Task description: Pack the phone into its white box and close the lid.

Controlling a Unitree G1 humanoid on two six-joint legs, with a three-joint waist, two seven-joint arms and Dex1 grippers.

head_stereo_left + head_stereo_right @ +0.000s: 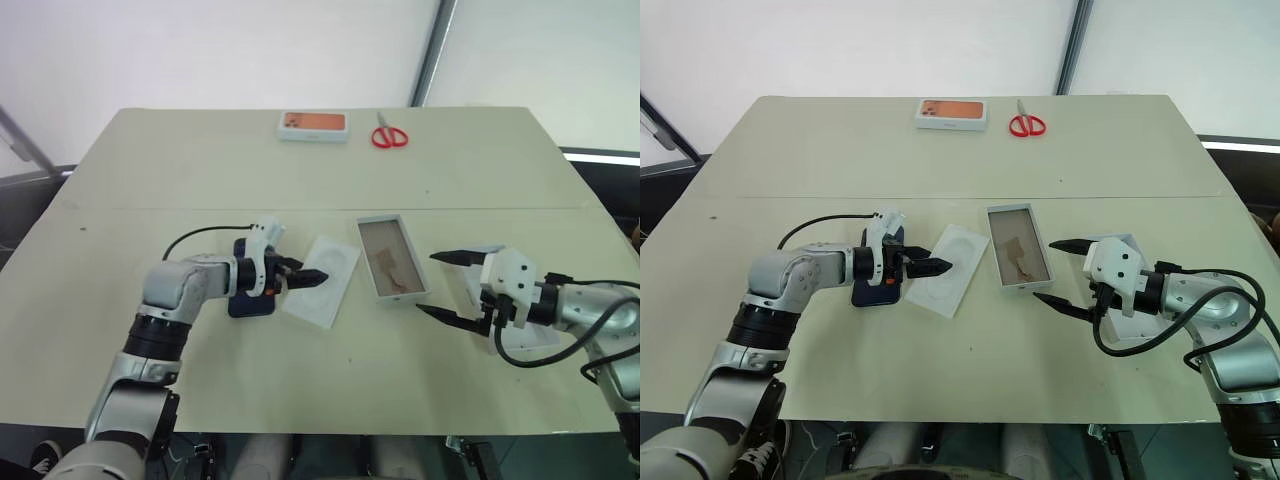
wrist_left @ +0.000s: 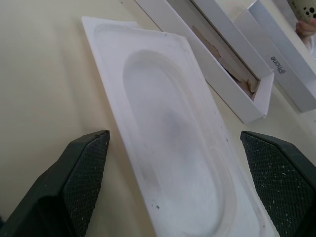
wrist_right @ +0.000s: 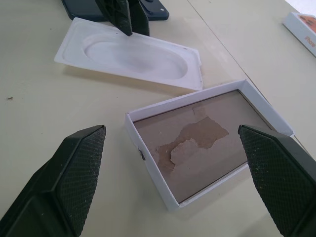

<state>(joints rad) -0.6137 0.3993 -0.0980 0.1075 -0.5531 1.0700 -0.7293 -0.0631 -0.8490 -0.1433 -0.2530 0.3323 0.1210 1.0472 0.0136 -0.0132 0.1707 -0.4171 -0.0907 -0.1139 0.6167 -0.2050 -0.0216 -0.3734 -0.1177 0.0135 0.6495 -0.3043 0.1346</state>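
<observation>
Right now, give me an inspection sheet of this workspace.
Surface: beige table, seam across the middle.
Job's things: phone flat, partly under the left wrist; white box open, no phone inside, torn brownish floor; lid beside the box, under the right arm.
Clutter: white insert; orange-faced box; red scissors.
Grippers: left gripper open over the insert; right gripper open, holding nothing.
Cables: black, on both arms.
Surroundings: pale walls.
</observation>
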